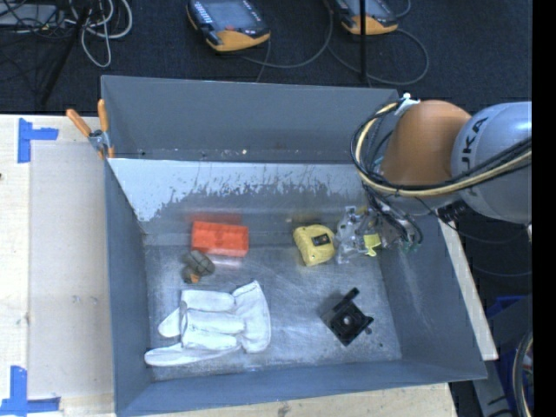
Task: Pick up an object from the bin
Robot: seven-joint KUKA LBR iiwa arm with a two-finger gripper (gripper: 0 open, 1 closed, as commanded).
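Orange block (pixel 219 238) left of centre. Small dark lump (pixel 196 266) just below-left of it (possibly a fitting, hard to tell). White glove (pixel 215 322) lies flat nearer the camera. Black bracket-like part (pixel 349 319) sits well right of the glove. Handheld pendant (pixel 228 21) on the dark floor behind, with cables (pixel 104 16) nearby.

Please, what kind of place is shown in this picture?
Probably a robotics lab, not a home: a robot arm reaches into a grey metal bin, and two handheld controllers lie among cables on the dark floor.
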